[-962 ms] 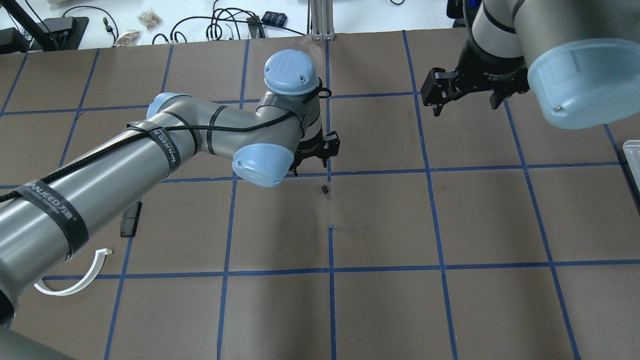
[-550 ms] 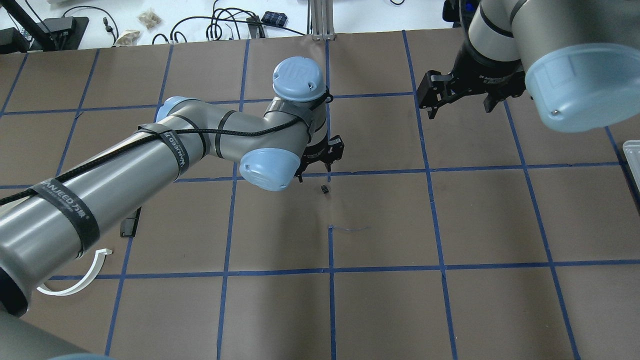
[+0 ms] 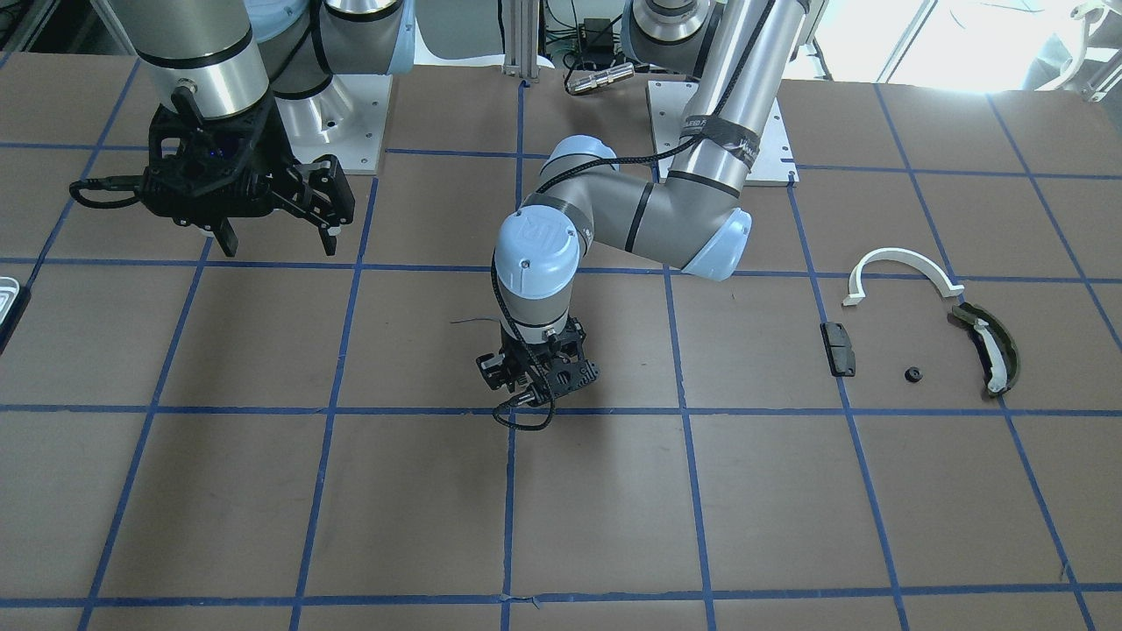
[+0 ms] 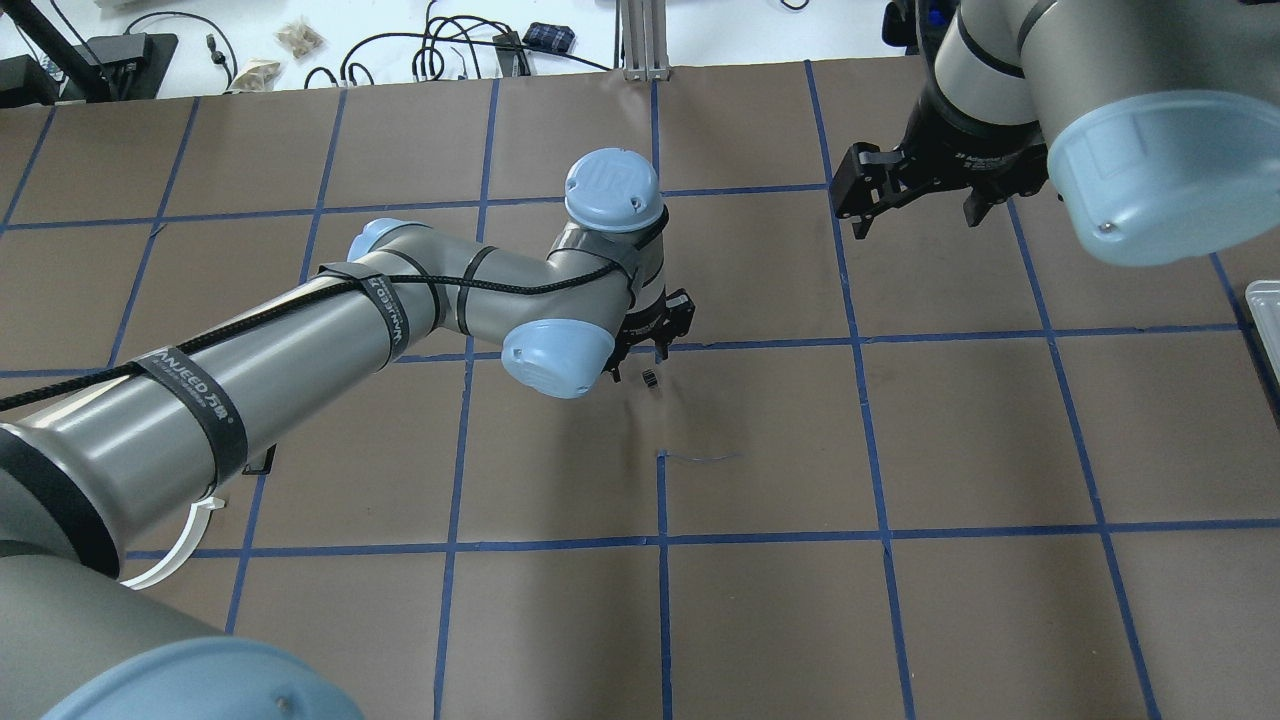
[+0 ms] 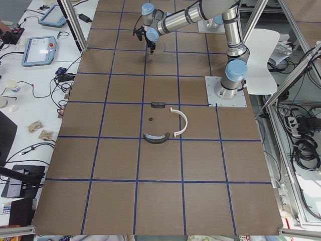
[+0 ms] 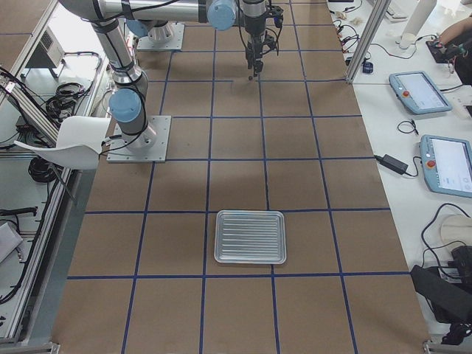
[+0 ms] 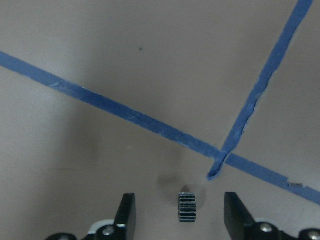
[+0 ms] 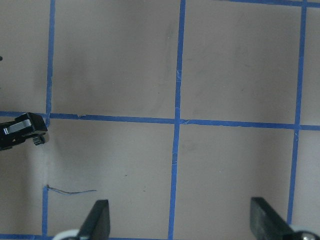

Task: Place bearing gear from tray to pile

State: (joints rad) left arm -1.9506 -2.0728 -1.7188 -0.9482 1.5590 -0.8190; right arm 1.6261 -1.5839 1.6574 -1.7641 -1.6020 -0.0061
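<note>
The bearing gear is a small black ribbed cylinder lying on the brown table near a blue tape crossing. In the left wrist view the gear sits between the two open fingers of my left gripper, untouched. My left gripper hovers low just over it. My right gripper is open and empty, high at the far right. The tray is empty; only a sliver of it shows overhead. The pile lies apart: a white semicircular strip, an olive curved piece and a black block.
A small black round part lies among the pile. A thin loose wire lies on the table near the gear. Blue tape lines grid the brown table. Cables and tablets lie beyond the far edge.
My left arm has moved down toward the gear, bringing its open fingers around it. The gear has not moved. My right gripper has drifted slightly left.
</note>
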